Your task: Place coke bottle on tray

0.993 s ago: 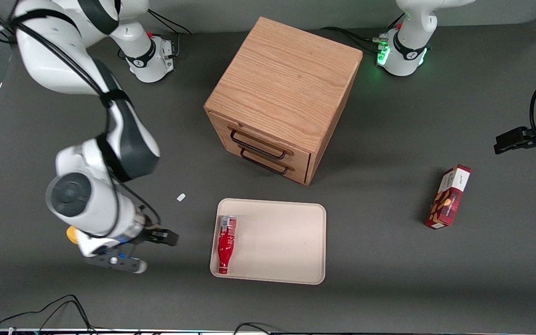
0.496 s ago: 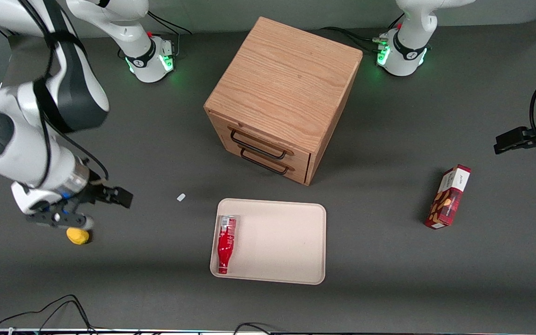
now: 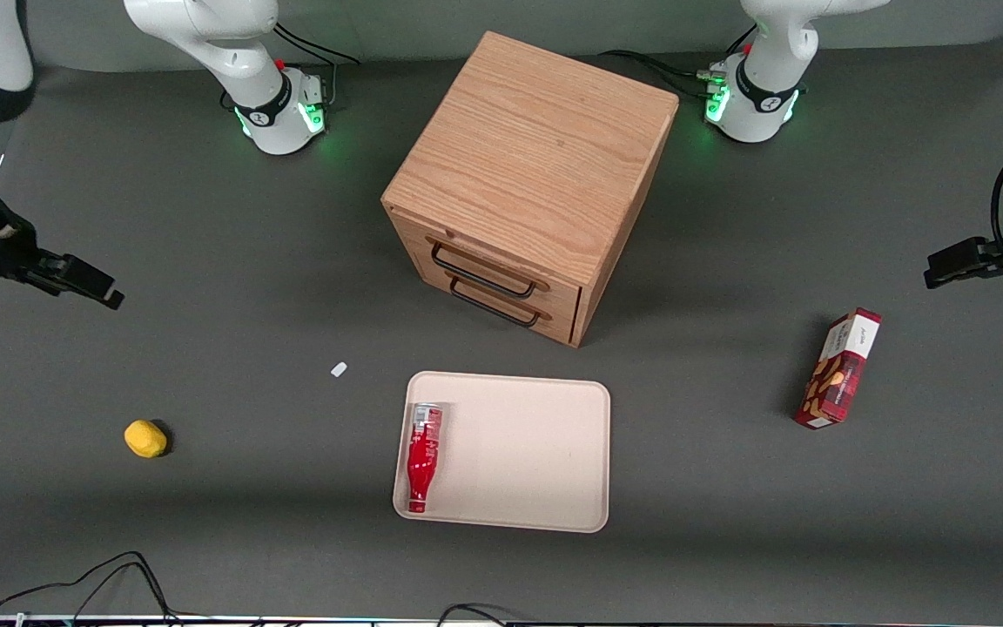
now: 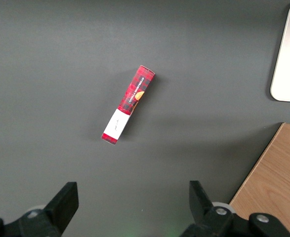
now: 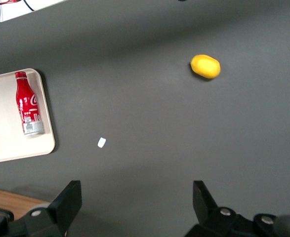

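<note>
The red coke bottle (image 3: 424, 455) lies on its side in the pale beige tray (image 3: 536, 453), along the tray's edge toward the working arm's end, cap nearer the front camera. It also shows in the right wrist view (image 5: 27, 102) on the tray (image 5: 6, 138). My right gripper (image 3: 84, 283) is open and empty, raised high at the working arm's end of the table, well away from the tray. In the right wrist view the gripper (image 5: 135, 200) has its two fingers spread wide with only bare table between them.
A wooden two-drawer cabinet (image 3: 529, 178) stands farther from the front camera than the tray. A yellow lemon-like object (image 3: 144, 438) and a small white scrap (image 3: 339, 369) lie toward the working arm's end. A red snack box (image 3: 839, 369) lies toward the parked arm's end.
My right arm has pulled back from beside the tray, rising and swinging toward its own end of the table. The yellow object is uncovered. The bottle stays still in the tray.
</note>
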Robot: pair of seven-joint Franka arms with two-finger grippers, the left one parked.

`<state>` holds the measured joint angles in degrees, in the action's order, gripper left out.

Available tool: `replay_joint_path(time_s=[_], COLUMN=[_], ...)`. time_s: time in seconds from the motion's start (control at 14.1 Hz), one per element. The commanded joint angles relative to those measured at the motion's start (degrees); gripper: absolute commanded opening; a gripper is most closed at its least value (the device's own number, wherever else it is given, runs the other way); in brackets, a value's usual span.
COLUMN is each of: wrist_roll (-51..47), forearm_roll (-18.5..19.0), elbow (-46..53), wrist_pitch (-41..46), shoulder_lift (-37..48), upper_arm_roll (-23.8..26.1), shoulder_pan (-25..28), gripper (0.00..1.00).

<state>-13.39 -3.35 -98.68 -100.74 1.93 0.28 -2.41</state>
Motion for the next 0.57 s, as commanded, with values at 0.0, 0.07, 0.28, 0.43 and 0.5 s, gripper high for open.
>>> replay_joint_path(time_s=[0.0, 0.07, 0.28, 0.43, 0.5], wrist_roll=[0.03, 0.03, 0.03, 0.03, 0.29], forearm_roll=[-1.05, -0.79, 3.68, 4.22, 4.22], elbow=[3.4, 3.49, 4.98, 5.43, 5.43], wrist_pitch=[4.14, 4.15, 4.32, 4.5, 4.93], shoulder_lift=[-0.34, -0.6, -1.92, -2.45, -2.45], upper_arm_roll=[-1.42, -1.6, -0.82, -0.81, -0.81], shoulder_pan=[1.45, 1.53, 1.89, 2.76, 2.77], gripper=[1.0, 1.0, 1.0, 1.0, 1.0])
